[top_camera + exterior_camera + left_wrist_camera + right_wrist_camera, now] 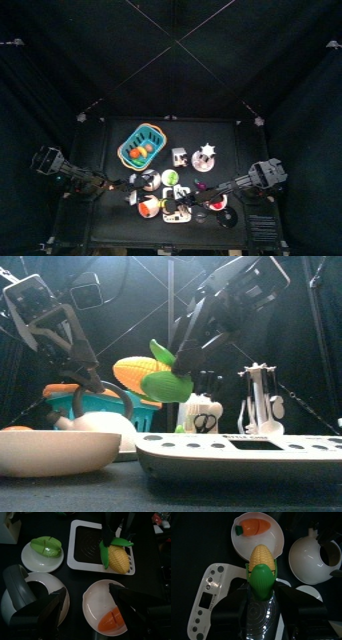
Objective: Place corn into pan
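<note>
The corn, yellow with a green husk end, is held in my right gripper, which is shut on the husk end. In the left wrist view the corn hangs over the white stove with a dark ringed top, near its edge. In the front view the corn is in the air above the stove. My left gripper is open and empty, above the white pan that holds an orange carrot piece.
A white kettle stands beside the pan. A green vegetable lies on a white plate by the stove. A blue basket stands at the back left. A rack of white utensils stands behind the stove.
</note>
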{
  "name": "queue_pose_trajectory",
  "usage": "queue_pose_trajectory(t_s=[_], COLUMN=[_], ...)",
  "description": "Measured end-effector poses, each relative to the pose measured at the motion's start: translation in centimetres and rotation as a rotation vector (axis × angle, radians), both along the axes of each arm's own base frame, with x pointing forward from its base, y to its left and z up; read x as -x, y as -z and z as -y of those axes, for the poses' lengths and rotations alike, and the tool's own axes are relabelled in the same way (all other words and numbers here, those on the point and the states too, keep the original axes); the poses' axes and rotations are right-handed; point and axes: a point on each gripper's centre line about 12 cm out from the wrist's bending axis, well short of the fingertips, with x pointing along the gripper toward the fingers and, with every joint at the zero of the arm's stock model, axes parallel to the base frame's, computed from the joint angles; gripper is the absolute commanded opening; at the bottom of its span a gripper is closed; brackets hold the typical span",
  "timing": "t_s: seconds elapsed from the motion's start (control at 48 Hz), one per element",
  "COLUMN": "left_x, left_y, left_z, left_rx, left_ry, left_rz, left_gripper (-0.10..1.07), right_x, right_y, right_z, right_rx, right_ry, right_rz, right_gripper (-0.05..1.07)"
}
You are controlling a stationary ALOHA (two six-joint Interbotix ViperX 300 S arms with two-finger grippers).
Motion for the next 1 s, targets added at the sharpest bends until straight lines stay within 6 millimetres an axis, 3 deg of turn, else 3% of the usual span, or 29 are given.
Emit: queue_pose_trajectory(t_s=[0.396,0.667,1.0], left_x=[1.2,3.3,3.9], left_y=[-0.2,0.1,0.1], left_z=[0.1,-0.7,-1.2], left_rx=[0.015,0.007,0.001], left_ry=[0.021,0.010,-0.004], left_rz=[0.002,0.009,0.019], left_gripper=[1.01,1.01,1.01], right_x=[-1.3,-3.9,-6.7], right_y=[-1.0,0.2,2.2], right_z=[-0.3,-0.6,-0.9], right_rx=[0.012,0.004,-0.029], right_ry=[-0.033,-0.057,-0.062], right_rz=[0.064,0.103,0.131], right_gripper=[0.64,0.64,0.65])
